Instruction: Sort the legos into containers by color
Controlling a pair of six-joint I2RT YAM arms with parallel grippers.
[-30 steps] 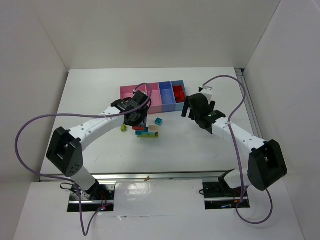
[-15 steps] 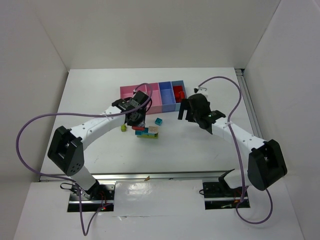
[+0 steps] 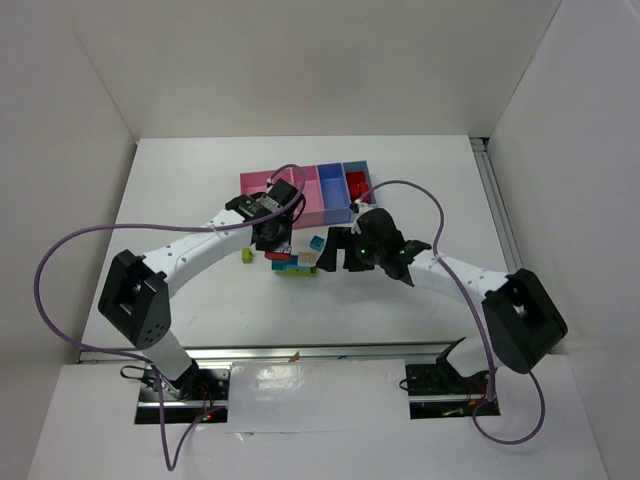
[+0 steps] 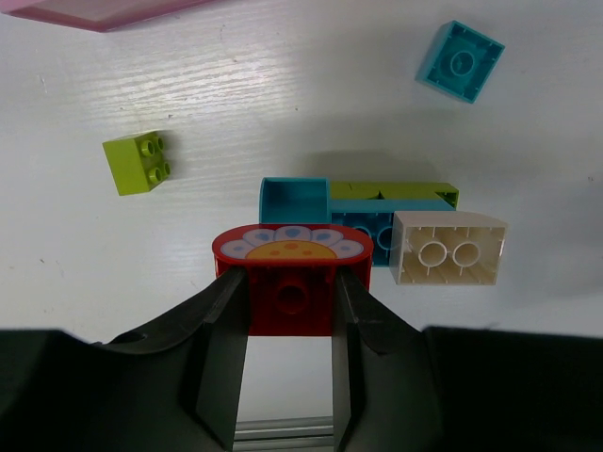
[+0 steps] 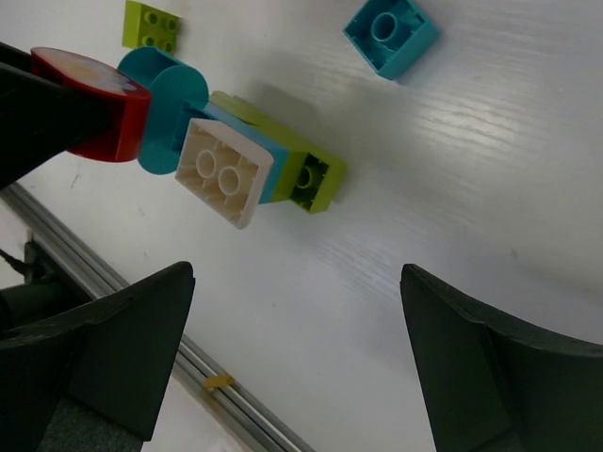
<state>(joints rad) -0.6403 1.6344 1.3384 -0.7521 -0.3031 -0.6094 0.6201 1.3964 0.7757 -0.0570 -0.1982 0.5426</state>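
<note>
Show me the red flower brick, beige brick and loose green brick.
red flower brick point(image 4: 290, 294), left wrist view, side face
beige brick point(image 4: 448, 249), left wrist view, open underside
loose green brick point(image 4: 138, 163), left wrist view, middle

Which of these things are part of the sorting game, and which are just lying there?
Part of the job:
- red brick in the left gripper
- loose cyan brick
- small green brick
- beige brick
- cyan-and-green clump
- row of bins
- open right gripper

Just lying about:
- purple cables
- metal rail
- yellowish scrap
</note>
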